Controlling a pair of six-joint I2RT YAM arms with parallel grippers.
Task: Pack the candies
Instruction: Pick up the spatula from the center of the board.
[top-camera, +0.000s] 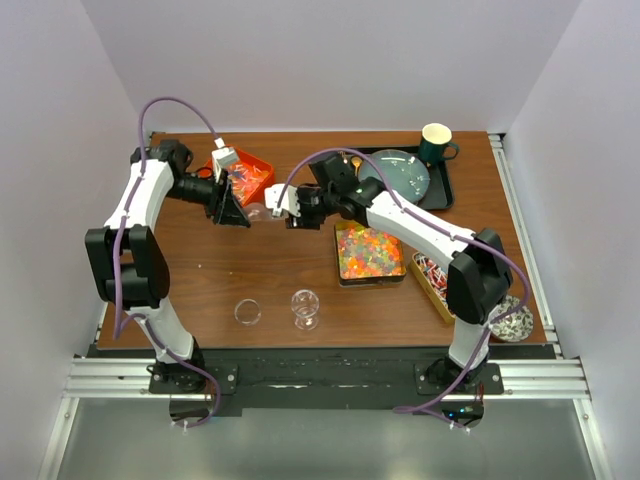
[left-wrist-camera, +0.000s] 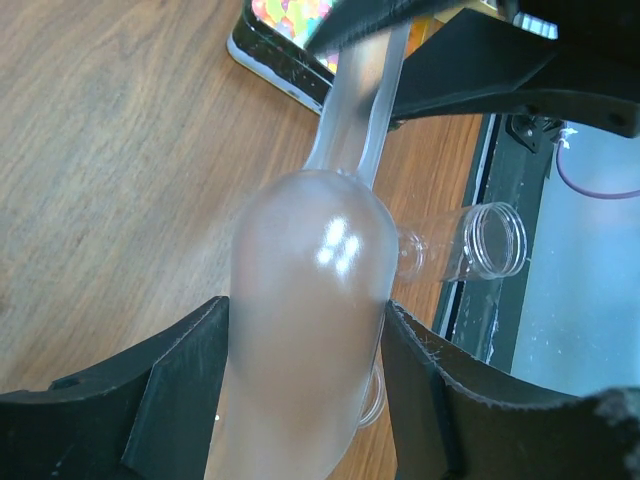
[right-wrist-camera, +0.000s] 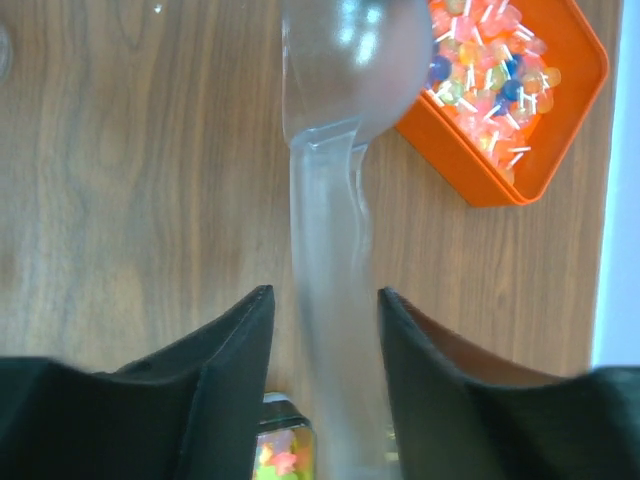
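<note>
- Scoop (left-wrist-camera: 310, 300) of clear plastic hangs in the air to the left of the black tray (top-camera: 372, 283), above the bare wood of the table (top-camera: 200, 280), and we see it bridging the two arms.
- The left gripper (left-wrist-camera: 305, 315) has the scoop's rounded bowl between its jaws; in the left wrist view both black fingers (left-wrist-camera: 185, 380) lie against the bowl's sides, so it is clamped on the scoop.
- The right gripper (right-wrist-camera: 325, 292) stands narrow around the scoop's handle. In its own wrist view we see thin slivers of wood between the handle and each fingertip, and we cannot tell whether the jaws grip it further back.
- The gummy candies (top-camera: 370, 252), orange, yellow, green and red, fill the black tray itself, heaped edge to edge.
- The wrapped candies (top-camera: 428, 270) lie in a gold tray (top-camera: 437, 300) just beside the black tray, on its right; the right arm's elbow covers part of it.
- A clear jar (top-camera: 305, 308) stands upright on the near side of the black tray, off its left corner, with a round clear lid (top-camera: 247, 312) lying further left on the wood, apart from the jar.
- An orange tray (right-wrist-camera: 480, 185) of lollipops (right-wrist-camera: 490, 70) sits well to the left of the black tray, on the far side, beyond the scoop's bowl.
</note>
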